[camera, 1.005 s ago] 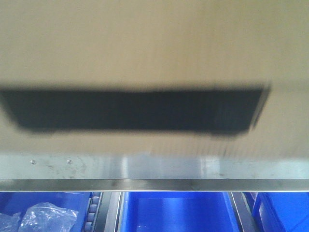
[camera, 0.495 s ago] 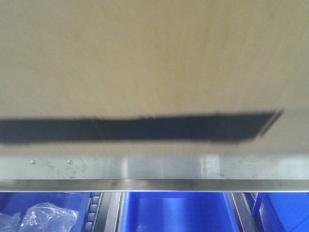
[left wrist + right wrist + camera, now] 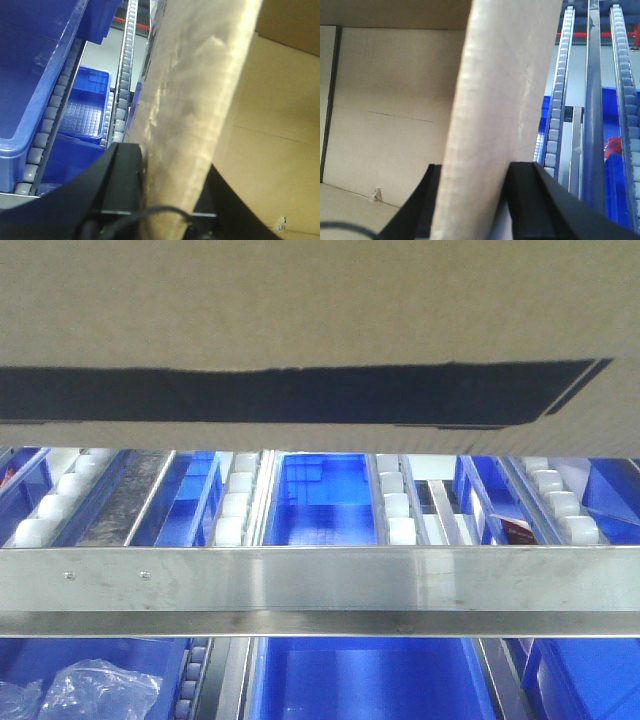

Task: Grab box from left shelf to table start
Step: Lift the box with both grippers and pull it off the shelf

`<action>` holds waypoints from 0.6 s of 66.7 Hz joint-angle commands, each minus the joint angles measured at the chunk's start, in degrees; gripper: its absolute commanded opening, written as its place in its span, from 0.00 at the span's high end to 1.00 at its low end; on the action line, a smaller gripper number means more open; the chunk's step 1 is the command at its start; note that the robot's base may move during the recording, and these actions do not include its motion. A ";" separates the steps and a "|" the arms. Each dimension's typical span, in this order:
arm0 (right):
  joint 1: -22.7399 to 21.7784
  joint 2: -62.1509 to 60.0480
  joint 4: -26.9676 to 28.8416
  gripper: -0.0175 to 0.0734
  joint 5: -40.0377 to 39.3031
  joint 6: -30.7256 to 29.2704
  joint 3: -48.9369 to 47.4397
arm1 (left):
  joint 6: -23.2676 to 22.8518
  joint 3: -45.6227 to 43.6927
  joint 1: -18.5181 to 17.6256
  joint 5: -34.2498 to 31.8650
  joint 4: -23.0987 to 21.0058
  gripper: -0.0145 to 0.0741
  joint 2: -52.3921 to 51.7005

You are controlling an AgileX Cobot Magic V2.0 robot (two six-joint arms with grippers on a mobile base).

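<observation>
Hanging box (image 3: pixel 320 300), lower edge clear above the left shelf (image 3: pixel 320 580)

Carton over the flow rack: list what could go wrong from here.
1. The left tool and right tool each pinch only a thin wall of the cardboard carton. That wall could bend, tear or slip, dropping the carton onto the rollers.
2. In the front view the carton hangs above the steel front rail. If it sags while moving out, its lower edge might catch there.
</observation>
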 commanded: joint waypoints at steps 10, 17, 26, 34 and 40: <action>-0.31 0.80 -1.33 0.74 -11.37 -0.12 -1.86 | 5.73 -2.20 -0.76 -8.19 -2.09 0.94 -0.18; -0.31 0.80 -1.33 0.74 -10.92 -0.12 -1.86 | 5.73 -2.20 -0.76 -8.19 -2.09 0.94 -0.18; -0.31 0.80 -1.33 0.74 -10.86 -0.12 -1.86 | 5.73 -2.20 -0.76 -8.19 -2.09 0.94 -0.18; -0.31 0.80 -1.33 0.74 -10.86 -0.12 -1.86 | 5.73 -2.20 -0.76 -8.19 -2.09 0.94 -0.18; -0.31 0.80 -1.33 0.74 -10.86 -0.12 -1.86 | 5.73 -2.20 -0.76 -8.19 -2.09 0.94 -0.18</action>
